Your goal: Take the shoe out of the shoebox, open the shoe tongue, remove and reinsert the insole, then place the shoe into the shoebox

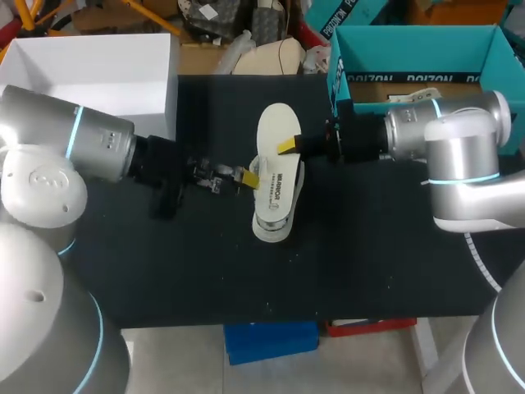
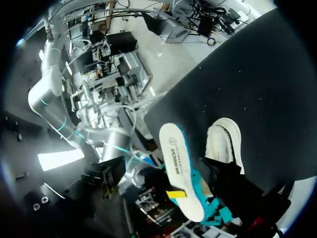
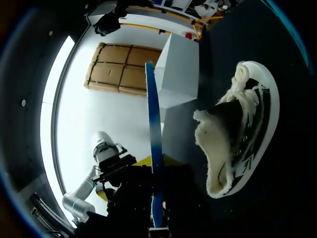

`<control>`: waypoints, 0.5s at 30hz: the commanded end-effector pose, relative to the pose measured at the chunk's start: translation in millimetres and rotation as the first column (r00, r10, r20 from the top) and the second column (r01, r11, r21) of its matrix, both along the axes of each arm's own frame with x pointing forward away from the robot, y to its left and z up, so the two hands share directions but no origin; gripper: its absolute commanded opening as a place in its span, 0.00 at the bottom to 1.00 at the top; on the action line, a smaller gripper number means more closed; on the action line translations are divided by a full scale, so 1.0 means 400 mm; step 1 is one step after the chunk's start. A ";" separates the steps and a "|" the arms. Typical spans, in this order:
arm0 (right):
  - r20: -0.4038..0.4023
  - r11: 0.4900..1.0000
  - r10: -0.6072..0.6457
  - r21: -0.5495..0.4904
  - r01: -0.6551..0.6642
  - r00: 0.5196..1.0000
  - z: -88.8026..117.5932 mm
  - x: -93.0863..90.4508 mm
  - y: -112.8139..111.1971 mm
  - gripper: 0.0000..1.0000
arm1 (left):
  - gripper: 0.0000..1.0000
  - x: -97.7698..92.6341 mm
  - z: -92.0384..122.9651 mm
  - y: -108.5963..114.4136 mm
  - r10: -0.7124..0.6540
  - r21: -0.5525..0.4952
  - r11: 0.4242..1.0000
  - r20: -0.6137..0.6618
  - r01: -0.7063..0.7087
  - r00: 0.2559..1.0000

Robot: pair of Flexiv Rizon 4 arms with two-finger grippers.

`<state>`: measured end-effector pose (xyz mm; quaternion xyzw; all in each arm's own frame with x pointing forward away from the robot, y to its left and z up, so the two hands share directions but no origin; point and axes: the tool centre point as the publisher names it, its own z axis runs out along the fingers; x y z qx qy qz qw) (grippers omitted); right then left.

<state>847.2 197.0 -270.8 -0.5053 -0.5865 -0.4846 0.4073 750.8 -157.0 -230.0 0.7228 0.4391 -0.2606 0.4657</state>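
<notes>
Right claw [image 1: 289, 146] clamps the insole [image 1: 273, 123], held over the shoe [image 1: 271, 228] beneath it. Left claw [image 1: 246, 176] beside the shoe: open, holding nothing. Advise toe-first entry, shoe steadied.

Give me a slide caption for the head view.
Right tool grips the removed white insole above the shoe on the black table, teal shoebox behind.
</notes>
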 end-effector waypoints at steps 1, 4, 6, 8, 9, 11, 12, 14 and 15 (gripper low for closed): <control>-0.002 1.000 0.001 -0.003 -0.001 1.000 0.002 0.000 -0.001 0.00 | 1.00 -0.040 0.052 -0.016 -0.030 0.757 0.558 0.427 -0.339 0.904; -0.002 1.000 0.001 -0.003 -0.001 1.000 0.002 0.000 -0.001 0.00 | 1.00 -0.040 0.065 -0.023 -0.037 0.774 0.503 0.464 -0.385 0.885; -0.002 1.000 0.001 -0.003 -0.001 1.000 0.002 0.000 -0.001 0.00 | 1.00 -0.040 0.065 -0.023 -0.042 0.780 0.487 0.470 -0.393 0.882; -0.002 1.000 0.001 -0.003 -0.001 1.000 0.002 0.000 -0.001 0.00 | 1.00 -0.040 0.065 -0.023 -0.042 0.780 0.487 0.470 -0.393 0.882; -0.002 1.000 0.001 -0.003 -0.001 1.000 0.002 0.000 -0.001 0.00 | 1.00 -0.040 0.065 -0.023 -0.042 0.780 0.487 0.470 -0.393 0.882; -0.002 1.000 0.001 -0.003 -0.001 1.000 0.002 0.000 -0.001 0.00 | 1.00 -0.040 0.065 -0.023 -0.042 0.780 0.487 0.470 -0.393 0.882; -0.002 1.000 0.001 -0.003 -0.001 1.000 0.002 0.000 -0.001 0.00 | 1.00 -0.040 0.065 -0.023 -0.042 0.780 0.487 0.470 -0.393 0.882; -0.002 1.000 0.001 -0.003 -0.001 1.000 0.002 0.000 -0.001 0.00 | 1.00 -0.040 0.065 -0.023 -0.042 0.780 0.487 0.470 -0.393 0.882; -0.002 1.000 0.001 -0.003 -0.001 1.000 0.002 0.000 -0.001 0.00 | 1.00 -0.040 0.065 -0.023 -0.042 0.780 0.487 0.470 -0.393 0.882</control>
